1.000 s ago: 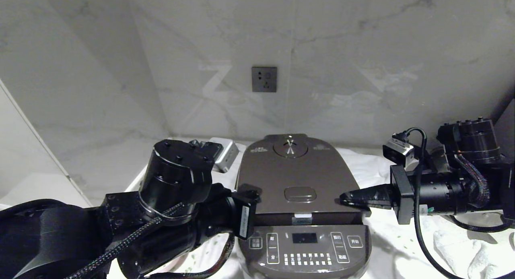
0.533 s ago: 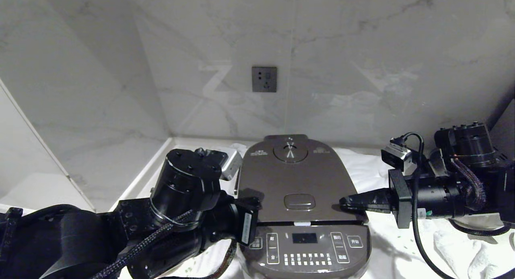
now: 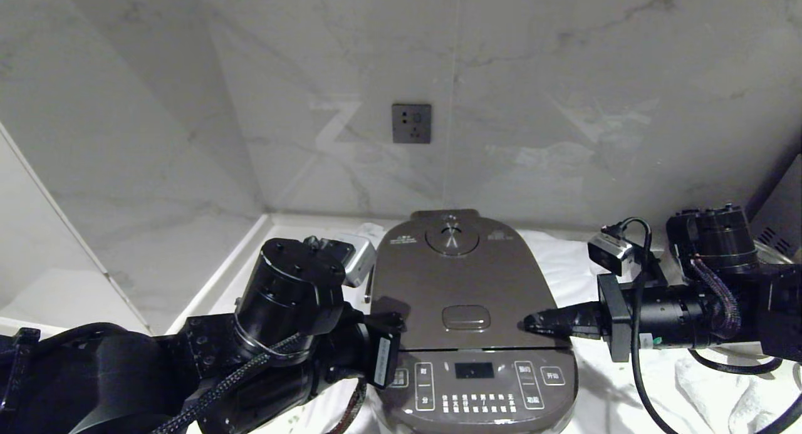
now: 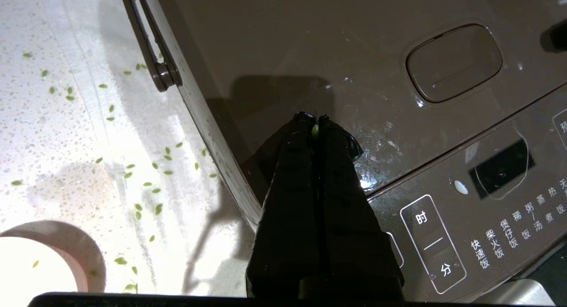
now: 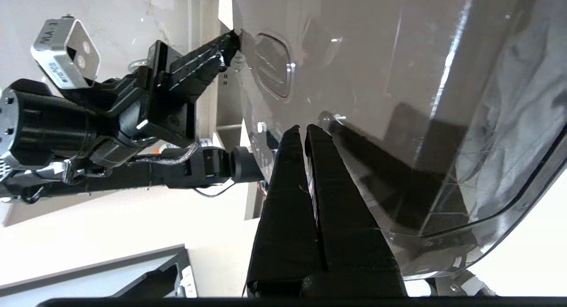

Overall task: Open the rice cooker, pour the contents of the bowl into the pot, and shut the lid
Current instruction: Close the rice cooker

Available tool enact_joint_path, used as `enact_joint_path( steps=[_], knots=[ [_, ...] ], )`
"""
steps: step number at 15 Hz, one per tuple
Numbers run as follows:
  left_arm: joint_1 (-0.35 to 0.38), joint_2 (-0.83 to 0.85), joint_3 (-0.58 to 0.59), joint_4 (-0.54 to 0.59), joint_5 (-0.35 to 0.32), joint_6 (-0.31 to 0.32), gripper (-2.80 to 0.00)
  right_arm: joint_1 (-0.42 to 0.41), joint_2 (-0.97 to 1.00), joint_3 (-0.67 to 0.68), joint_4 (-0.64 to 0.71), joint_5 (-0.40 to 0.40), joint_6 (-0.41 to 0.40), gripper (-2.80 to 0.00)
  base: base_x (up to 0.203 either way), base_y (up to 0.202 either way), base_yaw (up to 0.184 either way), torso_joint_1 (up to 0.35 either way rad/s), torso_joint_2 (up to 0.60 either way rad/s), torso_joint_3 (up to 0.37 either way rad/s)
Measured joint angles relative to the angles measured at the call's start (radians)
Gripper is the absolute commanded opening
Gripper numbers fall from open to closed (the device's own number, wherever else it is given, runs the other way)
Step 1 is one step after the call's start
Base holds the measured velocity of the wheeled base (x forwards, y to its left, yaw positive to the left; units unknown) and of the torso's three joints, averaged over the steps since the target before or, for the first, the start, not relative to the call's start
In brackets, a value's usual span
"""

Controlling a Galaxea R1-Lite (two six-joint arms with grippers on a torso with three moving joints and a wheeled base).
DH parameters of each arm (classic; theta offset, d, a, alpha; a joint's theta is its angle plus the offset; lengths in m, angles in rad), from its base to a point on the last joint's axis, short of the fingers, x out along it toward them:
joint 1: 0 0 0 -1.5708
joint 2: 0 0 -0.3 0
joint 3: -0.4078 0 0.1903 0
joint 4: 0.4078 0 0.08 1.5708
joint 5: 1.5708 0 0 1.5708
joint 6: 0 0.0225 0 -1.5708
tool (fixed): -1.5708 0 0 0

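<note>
Two grippers, both on the rice cooker [image 3: 467, 315], one per side of its lid [image 3: 460, 284]. Left gripper [image 4: 314, 121] has its fingers pressed fully together, holding nothing apart from one green grain stuck between the tips; it sits on the lid's front left corner, just left of the oblong button [image 3: 467, 300]. Right gripper [image 3: 529, 323] also pinched closed and empty, tips at the lid's front right edge. Likely reason for closed fingers on both sides: pushing the lid down evenly to latch it. Lid looks down flat on the cooker, so the pot is hidden; closing step looks about finished.

One bowl [image 4: 31, 271], pale, on the white cloth [image 4: 66, 134] left of the cooker and near its front, only part in view, looks almost empty with a single green bit inside. A few dozen spilled grains scattered on the cloth left of the cooker. One wall socket [image 3: 411, 123] above the cooker.
</note>
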Motion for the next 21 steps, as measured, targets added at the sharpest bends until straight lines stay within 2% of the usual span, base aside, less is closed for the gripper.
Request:
enact_joint_path(
  steps=[12, 15, 18, 21],
  knots=[
    [0.001, 0.008, -0.013, 0.007, 0.002, 0.001, -2.80, -0.006, -0.008, 0.005, -0.001, -0.002, 0.001, -2.80, 0.000, 0.000, 0.000, 0.000, 0.00, 0.000],
    [0.043, -0.028, -0.074, 0.009, 0.032, -0.004, -2.80, -0.006, -0.092, -0.029, 0.001, -0.003, 0.008, -2.80, 0.000, 0.000, 0.000, 0.000, 0.00, 0.000],
    [0.082, -0.102, -0.130, 0.028, 0.035, -0.001, -2.80, -0.005, -0.188, -0.081, 0.003, -0.004, 0.074, -2.80, 0.000, 0.000, 0.000, 0.000, 0.00, 0.000],
    [0.100, -0.188, -0.145, 0.078, 0.037, 0.001, -2.80, -0.005, -0.261, -0.096, 0.004, -0.031, 0.084, -2.80, 0.000, 0.000, 0.000, 0.000, 0.00, 0.000]
  ],
)
